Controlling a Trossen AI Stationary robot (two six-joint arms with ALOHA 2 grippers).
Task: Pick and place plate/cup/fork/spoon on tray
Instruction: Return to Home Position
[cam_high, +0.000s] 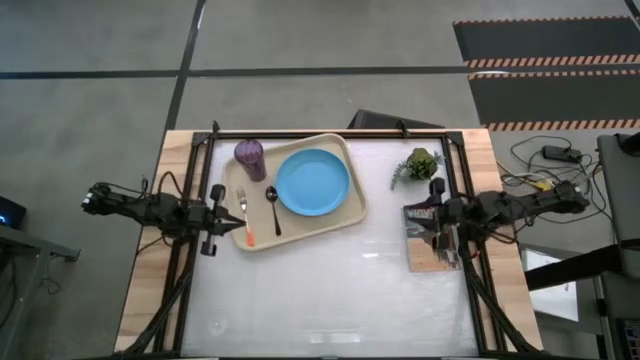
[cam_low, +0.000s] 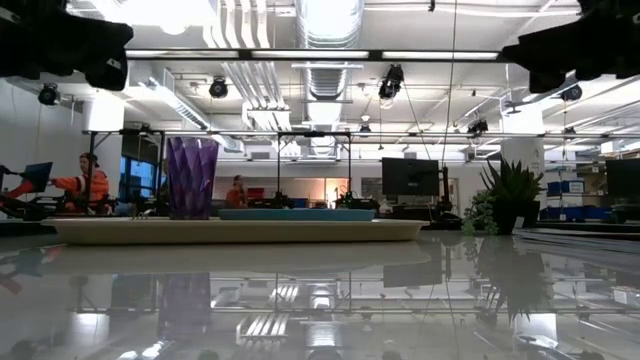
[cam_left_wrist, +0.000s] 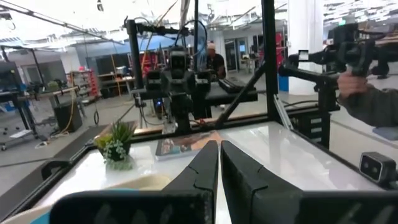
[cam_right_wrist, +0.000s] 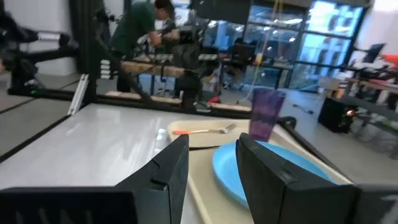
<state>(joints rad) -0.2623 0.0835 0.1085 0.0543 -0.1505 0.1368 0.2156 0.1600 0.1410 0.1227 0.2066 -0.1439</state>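
Note:
The cream tray (cam_high: 300, 230) lies at the table's far left. On it rest the light-blue plate (cam_high: 312, 182), the purple cup (cam_high: 249, 157) standing upright, the orange-handled fork (cam_high: 245, 215) and the dark spoon (cam_high: 273, 205). The low view shows the cup (cam_low: 191, 177) and the plate (cam_low: 297, 213) on the tray (cam_low: 230, 231). My left gripper (cam_high: 232, 220) hovers at the tray's left edge, shut and empty (cam_left_wrist: 219, 144). My right gripper (cam_high: 412, 220) hovers over the picture book at the right, open and empty (cam_right_wrist: 213, 138), facing the tray (cam_right_wrist: 199, 171), cup (cam_right_wrist: 266, 114) and fork (cam_right_wrist: 202, 130).
A small green potted plant (cam_high: 418, 165) stands at the far right, and a picture book (cam_high: 430, 245) lies under my right gripper. A dark frame (cam_high: 330, 135) runs around the table. A person's hand and sleeve (cam_left_wrist: 373, 99) show beyond the table's edge. White table (cam_high: 330, 290) lies bare near the front.

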